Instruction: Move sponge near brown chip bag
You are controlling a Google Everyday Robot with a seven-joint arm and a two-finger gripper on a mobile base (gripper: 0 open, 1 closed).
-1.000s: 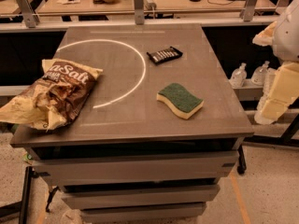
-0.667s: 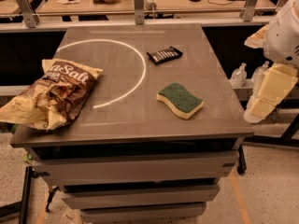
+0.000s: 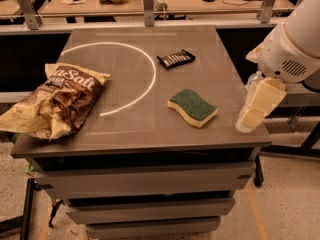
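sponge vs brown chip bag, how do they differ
The chip bag is much bigger than the sponge. The bag is brown and crumpled; the sponge is smooth, green over yellow. The bag lies on the left of the table, the sponge right of centre. Both lie flat; the gripper hangs by the right edge.

The sponge [image 3: 193, 107] has a pale, porous foam body under a coarse green scouring top. The brown chip bag [image 3: 60, 101] is crinkled foil with a dull sheen. The table [image 3: 125, 129] is smooth, matt grey. The small black packet [image 3: 176, 59] looks glossy. The gripper [image 3: 255, 111], at the table's right edge, looks like matt cream plastic below the smooth white arm shell [image 3: 295, 49].
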